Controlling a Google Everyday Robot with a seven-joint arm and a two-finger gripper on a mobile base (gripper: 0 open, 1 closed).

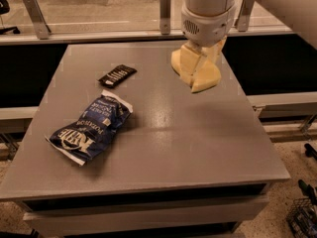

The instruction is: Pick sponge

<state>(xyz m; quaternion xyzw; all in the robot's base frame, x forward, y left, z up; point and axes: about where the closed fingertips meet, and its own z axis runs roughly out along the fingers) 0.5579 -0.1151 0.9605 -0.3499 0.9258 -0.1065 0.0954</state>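
Gripper (198, 68) clenched on sponge (209, 78), well to the right of black packet (117, 75); blue snack bag (91, 128) lies just in front of that packet.

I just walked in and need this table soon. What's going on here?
A one-armed robot is picking up a sponge. Its gripper is over the far right part of the table, closed on the sponge, which hangs tilted under the wrist and is lifted well off the surface. A blue snack bag and a black packet lie on the left, away from the gripper.
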